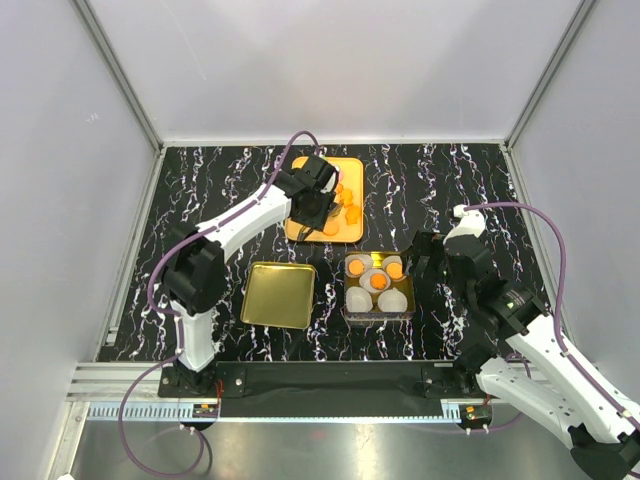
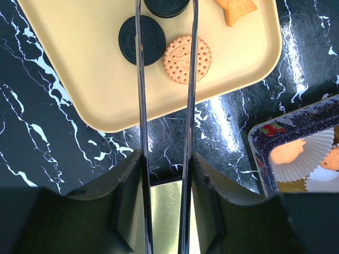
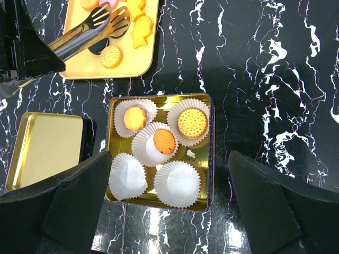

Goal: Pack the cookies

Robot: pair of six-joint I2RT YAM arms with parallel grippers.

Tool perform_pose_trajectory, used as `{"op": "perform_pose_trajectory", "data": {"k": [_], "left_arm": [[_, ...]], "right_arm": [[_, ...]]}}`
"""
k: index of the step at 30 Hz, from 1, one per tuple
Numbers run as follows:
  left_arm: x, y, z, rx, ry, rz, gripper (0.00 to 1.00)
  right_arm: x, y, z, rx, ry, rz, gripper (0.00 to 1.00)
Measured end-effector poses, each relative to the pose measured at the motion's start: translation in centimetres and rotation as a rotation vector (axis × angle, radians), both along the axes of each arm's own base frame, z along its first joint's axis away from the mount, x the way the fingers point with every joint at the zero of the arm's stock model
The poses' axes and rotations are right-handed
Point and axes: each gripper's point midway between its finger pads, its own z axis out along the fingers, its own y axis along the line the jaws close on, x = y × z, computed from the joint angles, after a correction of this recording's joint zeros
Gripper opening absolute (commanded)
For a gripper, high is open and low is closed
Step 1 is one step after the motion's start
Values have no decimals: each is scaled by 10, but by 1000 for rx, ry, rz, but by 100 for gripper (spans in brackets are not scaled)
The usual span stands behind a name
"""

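Observation:
The cookies lie on a yellow tray (image 1: 345, 232) at the back: two black discs (image 2: 151, 45), a round tan one (image 2: 177, 62) and several orange ones (image 2: 235, 9). My left gripper (image 1: 310, 205) (image 2: 167, 159) is shut on metal tongs (image 2: 189, 106), whose blades stand apart above the black and tan cookies. The tongs also show in the right wrist view (image 3: 92, 29). An open tin (image 3: 206, 153) holds several white paper cups; three carry cookies (image 3: 164, 141). My right gripper (image 1: 428, 262) (image 3: 169, 206) is open and empty, just right of the tin.
The tin's gold lid (image 1: 279, 294) lies left of the tin, under the left arm. Two paper cups (image 3: 183, 182) at the tin's near side hold nothing. Grey walls enclose the black marble table (image 1: 470, 190).

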Motion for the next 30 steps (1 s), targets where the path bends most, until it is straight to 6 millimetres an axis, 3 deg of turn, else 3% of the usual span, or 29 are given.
{"op": "perform_pose_trajectory", "data": {"k": [6,22,27,30], "left_arm": [[2,0,1,1,-4,-3,35],[9,4,26,0,-43,7,34],[4,8,42,-15,-59,7,34],[-2,7,62,-42,-86,-2,34]], "right_arm": [[0,0,1,2,-3,0,100],[0,0,1,3,-3,0,100],[0,0,1,3,-3,0,100],[0,0,1,2,-2,0,100]]}}
